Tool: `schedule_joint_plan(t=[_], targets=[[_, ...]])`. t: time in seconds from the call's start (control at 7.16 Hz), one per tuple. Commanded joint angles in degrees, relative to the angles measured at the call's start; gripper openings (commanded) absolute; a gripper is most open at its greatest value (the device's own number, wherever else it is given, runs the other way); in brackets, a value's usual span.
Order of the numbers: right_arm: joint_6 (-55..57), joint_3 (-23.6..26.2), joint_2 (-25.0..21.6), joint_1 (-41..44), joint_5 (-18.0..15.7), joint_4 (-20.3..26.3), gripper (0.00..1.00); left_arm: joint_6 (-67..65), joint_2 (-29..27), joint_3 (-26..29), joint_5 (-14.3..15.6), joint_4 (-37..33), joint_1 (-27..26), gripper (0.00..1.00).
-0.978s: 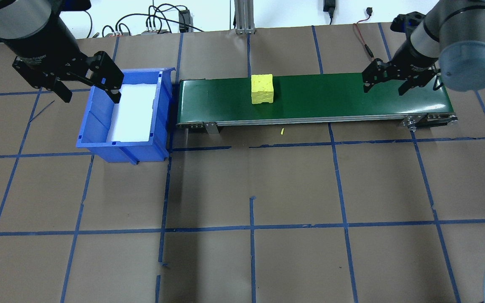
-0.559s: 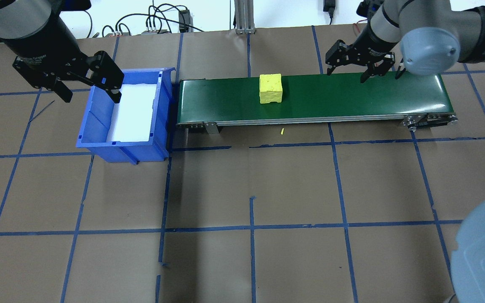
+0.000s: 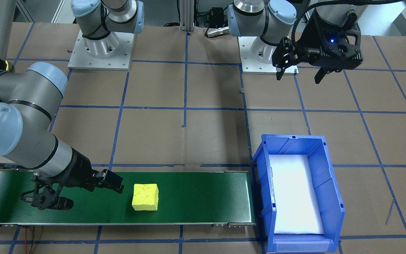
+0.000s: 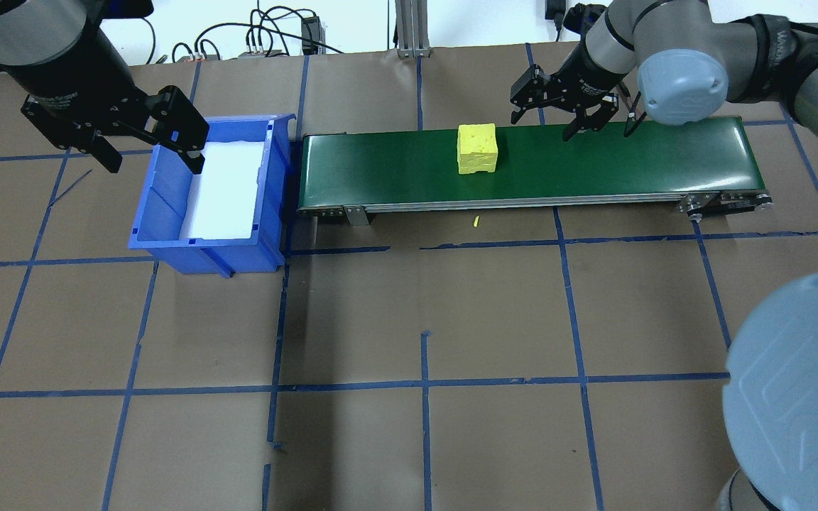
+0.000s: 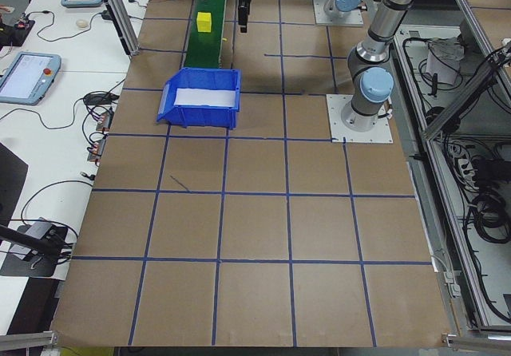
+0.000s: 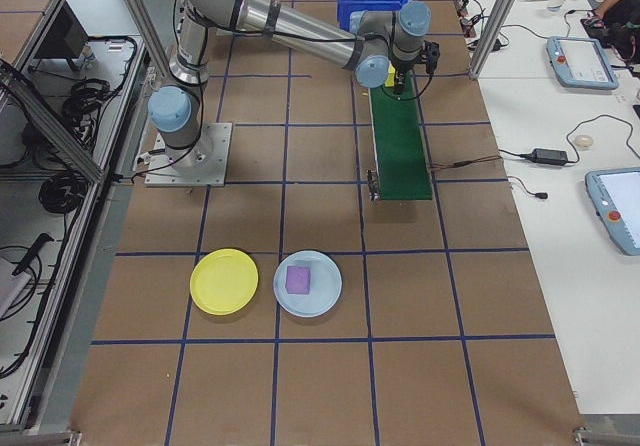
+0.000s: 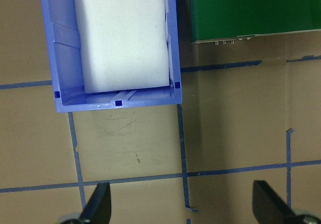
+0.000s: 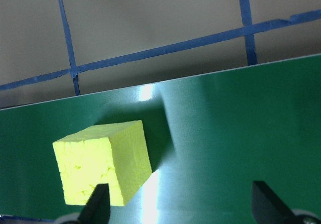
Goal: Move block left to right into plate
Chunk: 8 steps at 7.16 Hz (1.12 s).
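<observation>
The yellow block (image 4: 477, 148) is seen on the green conveyor belt (image 4: 593, 167), just beside the spread-fingered right gripper (image 4: 551, 113), while the left gripper (image 4: 150, 145) is held agape over the blue bin (image 4: 277, 206).

Bright yellow foam cube (image 4: 477, 147), pitted surface, on a dark green glossy conveyor belt (image 4: 593, 163) with silver metal side rail. Blue plastic bin (image 4: 160, 206) holds a plain white foam pad (image 4: 221, 188). Table (image 4: 423, 319) covered in brown paper, gridded with blue tape lines. Both arms grey with pale blue joint caps, black grippers. Far off: yellow round plate (image 6: 224, 281), light blue round plate (image 6: 325, 296) carrying a purple block (image 6: 299, 279)
</observation>
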Motion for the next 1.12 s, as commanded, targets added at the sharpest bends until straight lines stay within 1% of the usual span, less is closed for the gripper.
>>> schedule_joint_plan(t=[0.0, 0.28, 0.56, 0.7, 0.98], targets=[[0.2, 0.1, 1.0, 0.0, 1.3, -1.1, 1.00, 0.0, 0.0, 0.0, 0.0, 0.0, 0.1, 1.00], [0.3, 0.1, 1.8, 0.0, 3.0, -1.4, 1.00, 0.0, 0.0, 0.0, -0.1, 0.1, 0.0, 1.00], [0.3, 0.9, 2.0, 0.0, 3.0, -2.1, 1.00, 0.0, 0.0, 0.0, -0.1, 0.1, 0.1, 1.00], [0.3, 2.1, 2.2, 0.0, 2.9, -3.3, 1.00, 0.0, 0.0, 0.0, -0.1, 0.1, 0.1, 1.00], [0.2, 2.4, 2.9, 0.0, 2.7, -4.4, 0.99, 0.0, 0.0, 0.0, -0.1, 0.1, 0.1, 1.00]])
